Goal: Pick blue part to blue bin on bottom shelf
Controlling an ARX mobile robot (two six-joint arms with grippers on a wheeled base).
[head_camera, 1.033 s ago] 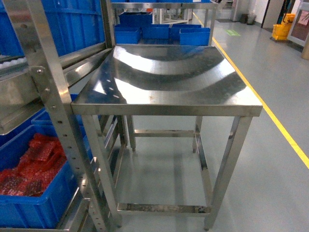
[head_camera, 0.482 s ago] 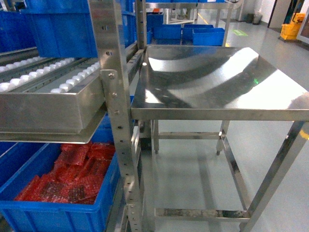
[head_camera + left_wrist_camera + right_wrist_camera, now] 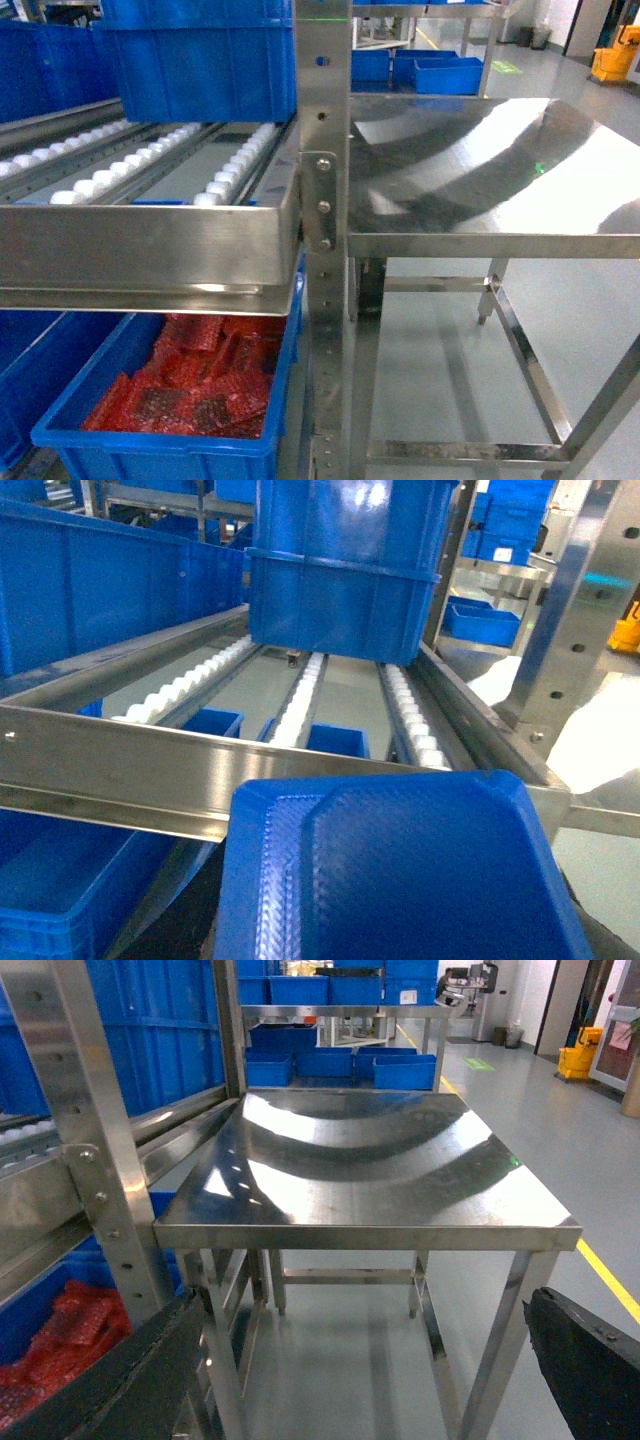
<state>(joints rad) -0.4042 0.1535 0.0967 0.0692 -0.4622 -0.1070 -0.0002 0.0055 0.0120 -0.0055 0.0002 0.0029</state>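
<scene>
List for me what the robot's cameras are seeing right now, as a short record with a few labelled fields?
Rack: steel rack, roller level with white rollers
On rollers: large blue bin
Below rollers: blue bin of red bagged parts
Beside rack: bare steel table
Left arm: blue part fills the wrist view; gripper hidden
Right arm: right gripper open, holding nothing, facing the table

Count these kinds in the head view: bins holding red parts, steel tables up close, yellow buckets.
Bin of red parts: 1
Steel table: 1
Yellow bucket: 1
Total: 3
</scene>
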